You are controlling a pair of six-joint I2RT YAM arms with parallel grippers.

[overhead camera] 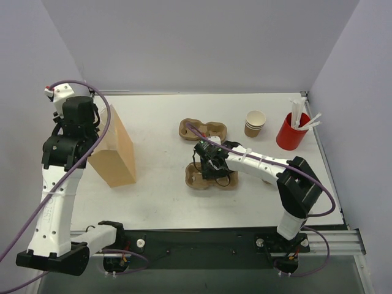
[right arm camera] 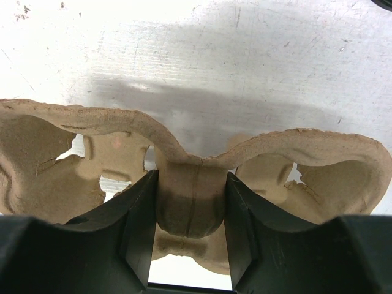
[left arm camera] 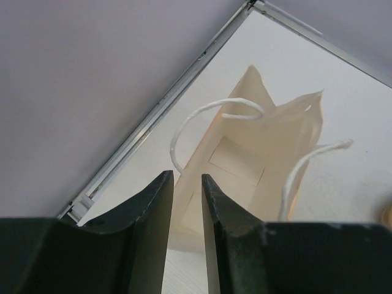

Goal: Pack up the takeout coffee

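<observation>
Closed with the right gripper [right arm camera: 190,205] at a middling width on the raised centre post of a moulded-pulp cup carrier [right arm camera: 318,165], a black finger [right arm camera: 138,233] pressed against each side of that post. Around the grip, the carrier's cup wells at the left and right of the wrist frame, with bare white desk [right arm camera: 245,55] above. Seen from overhead, low over this near carrier, a little right of the frame's middle. Just beyond, toward the top of the frame, a second carrier [overhead camera: 203,130] of the same sort, flat on the desk and apart from the first.

At the left gripper [left arm camera: 188,187]: narrow, with a slim gap between the dark fingers and nothing caught in it. Through and past that gap, a brown paper bag [left arm camera: 251,165], mouth open toward the camera, with two white twisted handles [left arm camera: 211,113] curling off its rim. Seen from overhead, poised at the bag's top edge on the left side of the frame; whether touching the paper, cannot tell.

Farther out, at the upper right of the overhead frame: the takeout coffee cup [overhead camera: 255,122], upright on the desk, mouth up, seemingly the topmost of a short nested stack, clear of both grippers and well apart from the bag. Just right of it, a red cup [overhead camera: 291,133] stuffed with white sticks [overhead camera: 303,116].
</observation>
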